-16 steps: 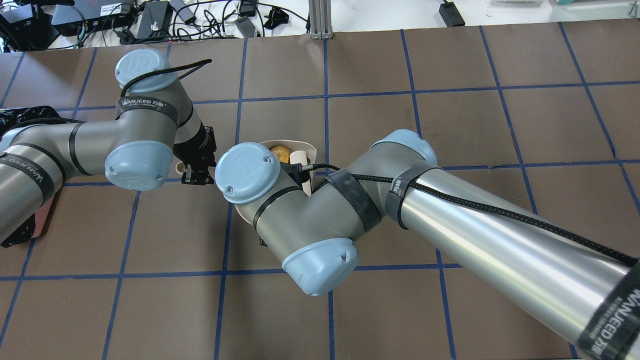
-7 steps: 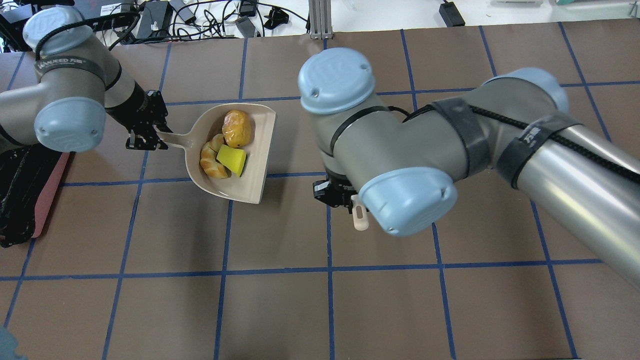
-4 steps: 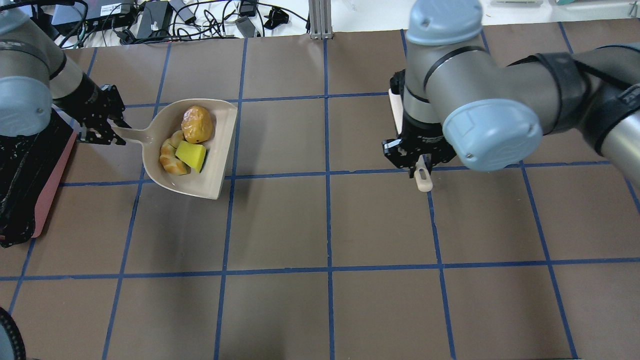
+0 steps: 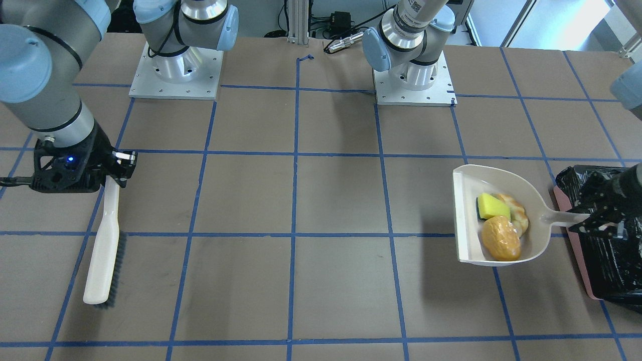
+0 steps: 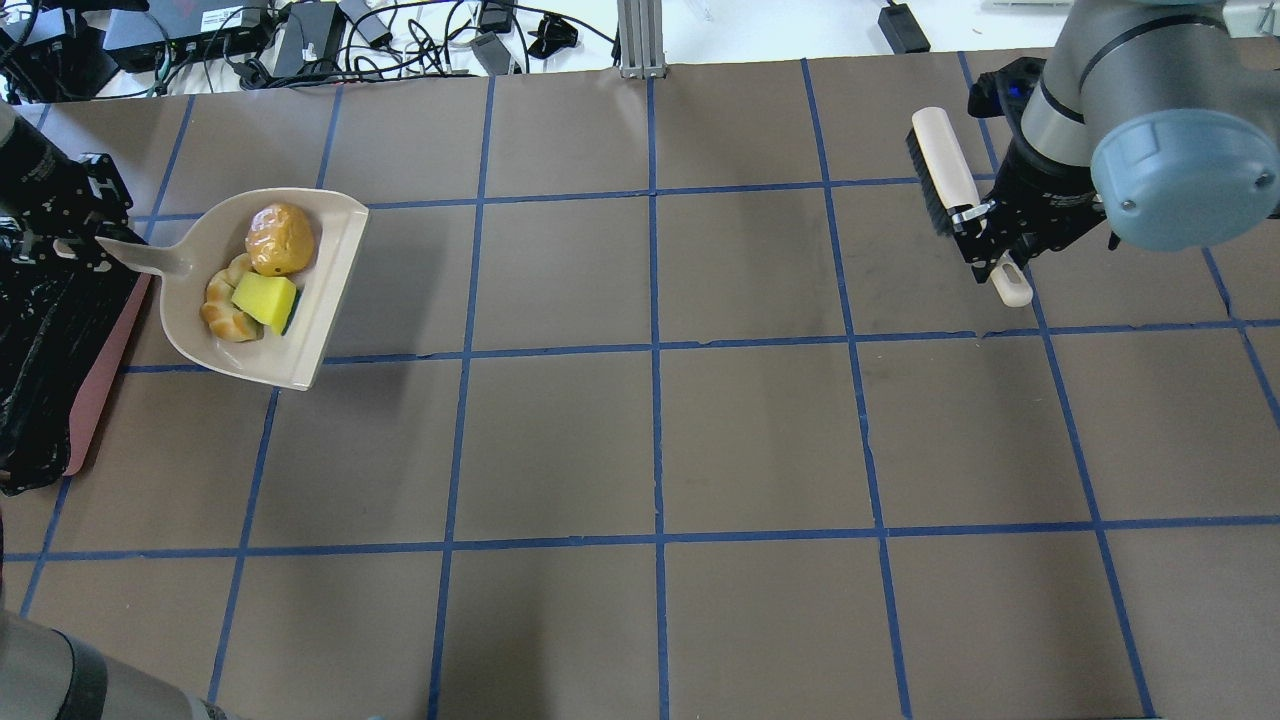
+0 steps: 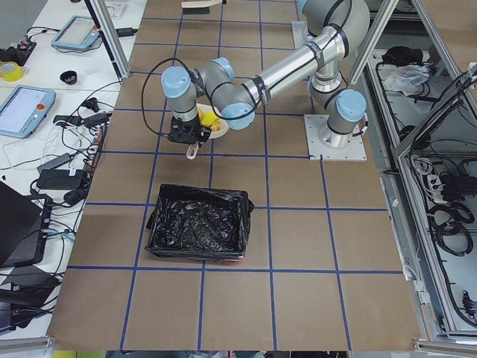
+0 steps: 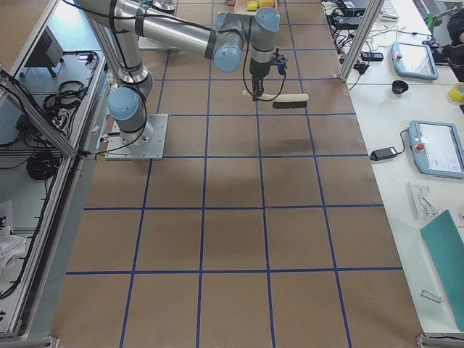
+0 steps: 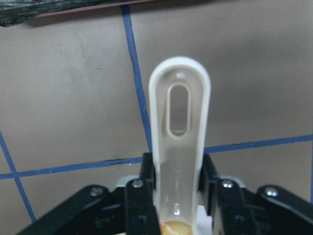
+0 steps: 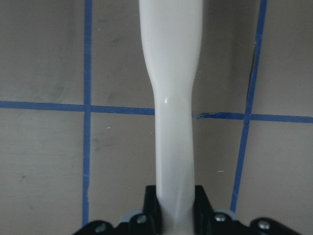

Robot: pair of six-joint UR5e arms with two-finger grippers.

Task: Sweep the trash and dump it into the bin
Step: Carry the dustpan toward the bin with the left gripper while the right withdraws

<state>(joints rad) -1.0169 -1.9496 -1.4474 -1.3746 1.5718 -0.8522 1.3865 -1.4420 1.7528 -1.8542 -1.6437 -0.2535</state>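
My left gripper (image 5: 92,243) is shut on the handle (image 8: 178,127) of the beige dustpan (image 5: 315,290) and holds it level just beside the bin (image 5: 60,330), a pink container with a black bag (image 4: 609,250). The pan holds the trash: an orange lump (image 5: 279,238), a yellow-green sponge wedge (image 5: 265,300) and a tan croissant piece (image 5: 222,315). My right gripper (image 5: 985,250) is shut on the handle (image 9: 173,98) of a white brush (image 5: 940,160), far from the pan on the table's other side.
Brown table (image 5: 650,430) with a blue tape grid. The two arm bases (image 4: 175,70) stand at the robot's edge. Cables and electronics (image 5: 300,40) lie beyond the far edge. The bin stands at the table's left end (image 6: 197,224).
The arms have moved apart. The left arm carried the dustpan with the trash leftward to the bin. The right arm carried the brush to the far right.
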